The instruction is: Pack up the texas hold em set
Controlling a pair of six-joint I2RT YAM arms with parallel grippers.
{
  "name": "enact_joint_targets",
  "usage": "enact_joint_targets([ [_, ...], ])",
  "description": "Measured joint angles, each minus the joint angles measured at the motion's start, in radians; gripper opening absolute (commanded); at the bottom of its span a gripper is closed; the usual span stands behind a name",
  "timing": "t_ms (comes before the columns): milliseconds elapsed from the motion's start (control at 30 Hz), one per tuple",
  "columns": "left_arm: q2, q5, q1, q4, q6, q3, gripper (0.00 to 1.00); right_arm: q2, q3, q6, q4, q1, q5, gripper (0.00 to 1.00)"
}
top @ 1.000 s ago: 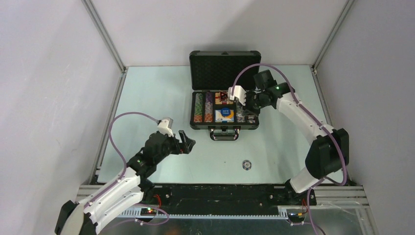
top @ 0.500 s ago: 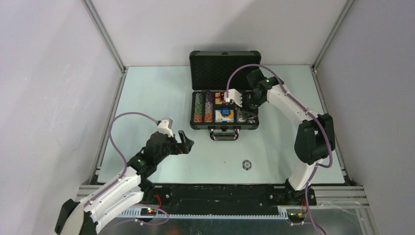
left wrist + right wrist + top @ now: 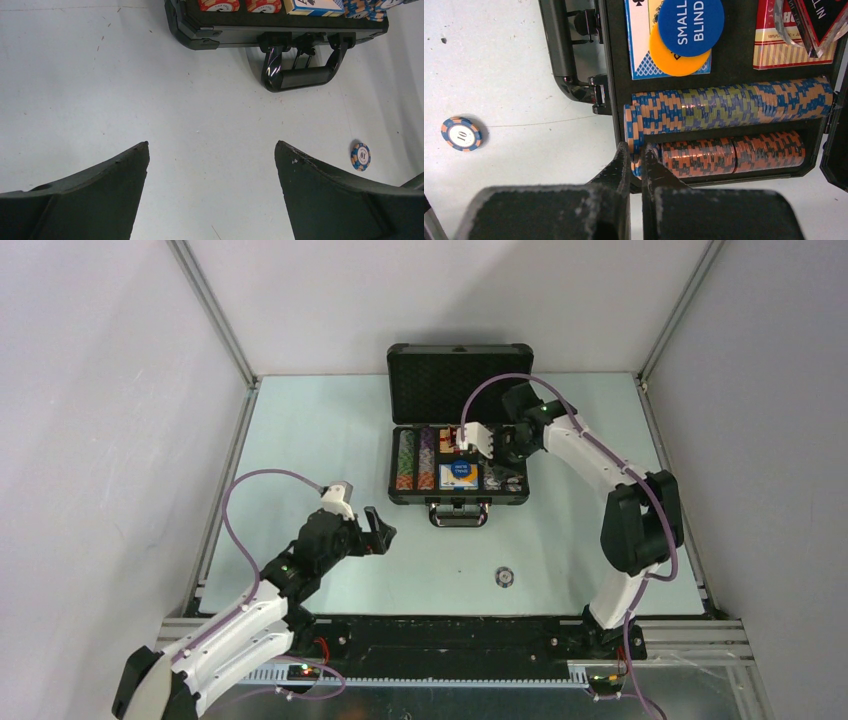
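Right gripper [image 3: 636, 152] pressed together at 9 o'clock end of lower chip row [image 3: 734, 150]; sideways nudge could topple chips. Left gripper [image 3: 211, 146] spread, empty. Loose chip [image 3: 505, 577] 5 o'clock of briefcase [image 3: 400, 495], may get missed.

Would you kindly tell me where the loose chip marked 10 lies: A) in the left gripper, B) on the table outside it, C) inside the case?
B: the chip lies flat on the table, apart from the open case, on its handle side.

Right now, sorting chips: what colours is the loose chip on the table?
The loose chip: blue-orange striped rim, white centre; right wrist view.
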Motion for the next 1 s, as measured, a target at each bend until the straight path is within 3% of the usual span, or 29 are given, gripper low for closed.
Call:
enact_joint_targets([
  [1000,0.024,-0.005,0.000,0.000,0.000,0.000,1.00,0.005,-0.022,0.002,0.103,0.009,0.049,0.00],
])
